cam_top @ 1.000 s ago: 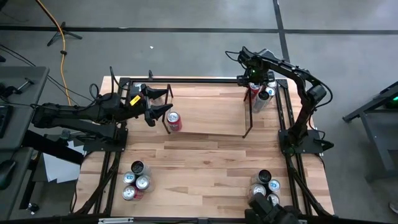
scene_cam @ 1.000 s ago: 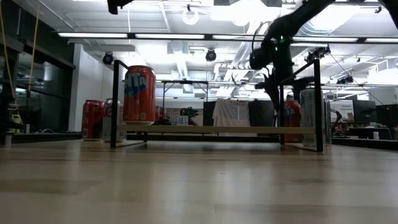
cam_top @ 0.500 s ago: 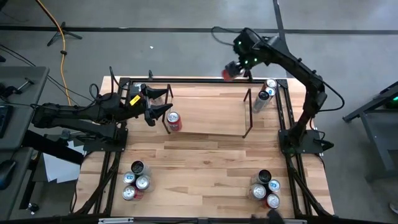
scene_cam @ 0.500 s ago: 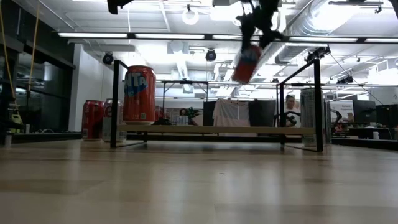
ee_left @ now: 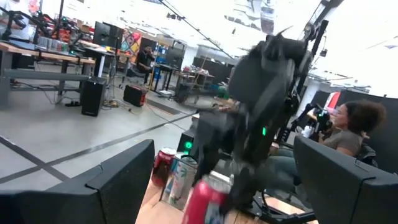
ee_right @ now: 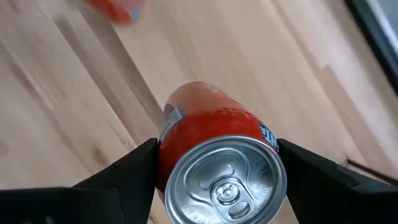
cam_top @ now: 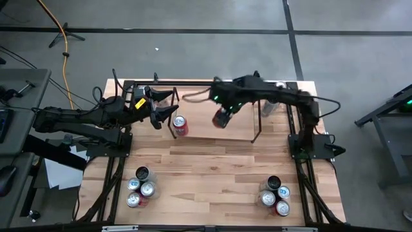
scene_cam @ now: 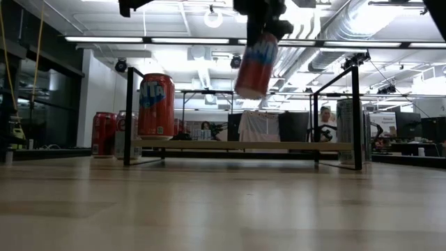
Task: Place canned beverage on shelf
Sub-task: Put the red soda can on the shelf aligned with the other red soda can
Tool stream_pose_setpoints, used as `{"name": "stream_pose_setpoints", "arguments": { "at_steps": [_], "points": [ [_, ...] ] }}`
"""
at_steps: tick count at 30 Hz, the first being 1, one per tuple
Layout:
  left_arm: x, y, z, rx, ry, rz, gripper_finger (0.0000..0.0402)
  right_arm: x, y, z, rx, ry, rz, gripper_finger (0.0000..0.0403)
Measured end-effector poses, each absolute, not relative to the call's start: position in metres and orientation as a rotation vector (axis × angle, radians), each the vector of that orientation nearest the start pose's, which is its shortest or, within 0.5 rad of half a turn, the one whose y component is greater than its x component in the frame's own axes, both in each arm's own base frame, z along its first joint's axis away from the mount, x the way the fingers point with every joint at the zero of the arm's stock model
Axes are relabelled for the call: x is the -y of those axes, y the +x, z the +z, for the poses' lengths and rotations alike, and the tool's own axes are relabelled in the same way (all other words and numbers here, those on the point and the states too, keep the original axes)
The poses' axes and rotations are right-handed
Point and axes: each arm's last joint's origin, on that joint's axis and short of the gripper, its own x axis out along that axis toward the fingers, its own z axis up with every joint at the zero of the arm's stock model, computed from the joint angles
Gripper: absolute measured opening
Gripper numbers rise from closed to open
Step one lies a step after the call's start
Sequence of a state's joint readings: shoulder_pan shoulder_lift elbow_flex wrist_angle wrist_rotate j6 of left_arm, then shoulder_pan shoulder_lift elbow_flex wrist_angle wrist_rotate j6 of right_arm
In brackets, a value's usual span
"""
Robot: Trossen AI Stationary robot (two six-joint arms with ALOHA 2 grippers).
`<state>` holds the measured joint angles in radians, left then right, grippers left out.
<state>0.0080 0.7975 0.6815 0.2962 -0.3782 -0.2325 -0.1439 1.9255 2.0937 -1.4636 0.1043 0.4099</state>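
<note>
Red can (cam_top: pixel 222 118) now over shelf (cam_top: pixel 212 138), right claw (cam_top: pixel 223 116) gripping

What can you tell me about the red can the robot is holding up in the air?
The red can is a shiny metal drink can with a silver top and pull tab, red sides and blue-and-white lettering. The right gripper clamps it from both sides, one dark finger on each flank. It hangs tilted, not upright, above the shelf, clear of its flat top and touching nothing but the fingers. From above, the can is over the middle of the shelf, right of another red can already standing there.
</note>
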Motion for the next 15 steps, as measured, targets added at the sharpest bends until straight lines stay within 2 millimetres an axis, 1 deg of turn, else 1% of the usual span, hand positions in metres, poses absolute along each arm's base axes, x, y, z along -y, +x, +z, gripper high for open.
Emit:
{"name": "stream_pose_setpoints", "arguments": {
  "at_steps": [5, 7, 10, 15],
  "points": [
    [-0.012, 0.179, 0.341, 0.222, -0.262, 0.363, 0.0337, 0.059, 0.383, 0.319, -1.421, 0.319, -0.519, 0.0275],
    [-0.012, 0.179, 0.341, 0.222, -0.262, 0.363, 0.0337, 0.061, 0.388, 0.308, -1.454, 0.300, -0.523, 0.0275],
    [-0.012, 0.179, 0.341, 0.222, -0.262, 0.363, 0.0337, 0.063, 0.394, 0.300, -1.463, 0.281, -0.517, 0.0275],
    [-0.012, 0.179, 0.341, 0.222, -0.262, 0.363, 0.0337, 0.063, 0.398, 0.298, -1.440, 0.286, -0.504, 0.0275]
  ]
}}
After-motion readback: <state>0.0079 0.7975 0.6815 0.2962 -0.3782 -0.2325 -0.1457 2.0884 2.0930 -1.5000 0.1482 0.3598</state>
